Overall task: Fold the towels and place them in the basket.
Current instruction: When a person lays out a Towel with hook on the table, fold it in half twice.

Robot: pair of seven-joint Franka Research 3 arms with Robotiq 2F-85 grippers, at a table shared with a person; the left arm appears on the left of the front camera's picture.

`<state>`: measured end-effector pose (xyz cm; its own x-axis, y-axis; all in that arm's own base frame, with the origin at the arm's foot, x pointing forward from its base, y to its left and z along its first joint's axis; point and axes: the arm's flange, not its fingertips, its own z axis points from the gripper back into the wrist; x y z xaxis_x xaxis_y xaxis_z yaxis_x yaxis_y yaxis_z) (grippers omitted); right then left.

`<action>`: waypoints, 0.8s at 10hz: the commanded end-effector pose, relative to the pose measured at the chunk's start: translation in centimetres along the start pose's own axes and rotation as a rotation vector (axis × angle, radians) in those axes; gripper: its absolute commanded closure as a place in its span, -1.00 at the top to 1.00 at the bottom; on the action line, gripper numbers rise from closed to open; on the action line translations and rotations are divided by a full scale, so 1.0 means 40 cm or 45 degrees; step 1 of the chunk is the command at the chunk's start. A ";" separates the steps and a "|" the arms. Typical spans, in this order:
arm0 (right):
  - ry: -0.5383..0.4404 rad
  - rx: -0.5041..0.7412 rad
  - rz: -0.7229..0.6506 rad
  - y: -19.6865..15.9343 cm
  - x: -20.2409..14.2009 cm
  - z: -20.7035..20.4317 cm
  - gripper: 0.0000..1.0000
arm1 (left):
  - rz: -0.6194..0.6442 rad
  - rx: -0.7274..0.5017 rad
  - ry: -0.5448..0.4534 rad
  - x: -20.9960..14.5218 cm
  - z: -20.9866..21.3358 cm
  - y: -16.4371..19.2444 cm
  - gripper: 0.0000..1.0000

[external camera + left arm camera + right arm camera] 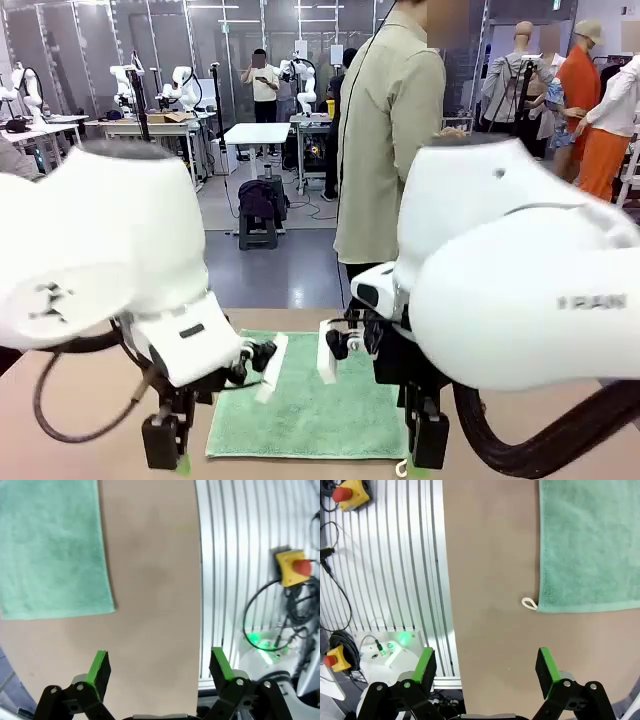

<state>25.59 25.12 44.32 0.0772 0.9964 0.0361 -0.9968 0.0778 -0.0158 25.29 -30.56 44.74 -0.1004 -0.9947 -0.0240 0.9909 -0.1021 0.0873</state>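
A mint green terry towel (305, 410) is laid flat on the tan table (300, 470) between the two arms, apparently unfolded, though its sides are partly hidden. The left claw (160, 655) is held released over bare table near a towel corner. The right claw (485, 655) is likewise spread wide, near the towel's small white corner loop (529, 603).

In the front view, the left arm (100, 250) hides the mint towel (310, 415) at its 10 o'clock corner, and the right arm (520, 270) covers its 3 o'clock edge. The frame edge cuts the towel off at 11 o'clock in the left wrist view and at 1 o'clock in the right wrist view.
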 end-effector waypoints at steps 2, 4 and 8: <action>-0.007 0.023 0.083 -0.055 -0.010 -0.101 1.00 | 0.049 0.010 -0.011 0.018 -0.099 0.010 1.00; -0.016 0.020 0.084 -0.075 -0.015 -0.166 1.00 | 0.044 0.020 -0.013 0.018 -0.177 0.026 1.00; -0.034 -0.041 0.053 -0.109 -0.023 -0.241 1.00 | 0.032 0.089 -0.010 0.003 -0.247 0.059 1.00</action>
<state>30.98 25.49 36.69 0.0572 0.9969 0.0534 -0.9982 0.0582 -0.0166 28.20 -30.65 36.10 -0.0863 -0.9962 -0.0061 0.9905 -0.0865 0.1074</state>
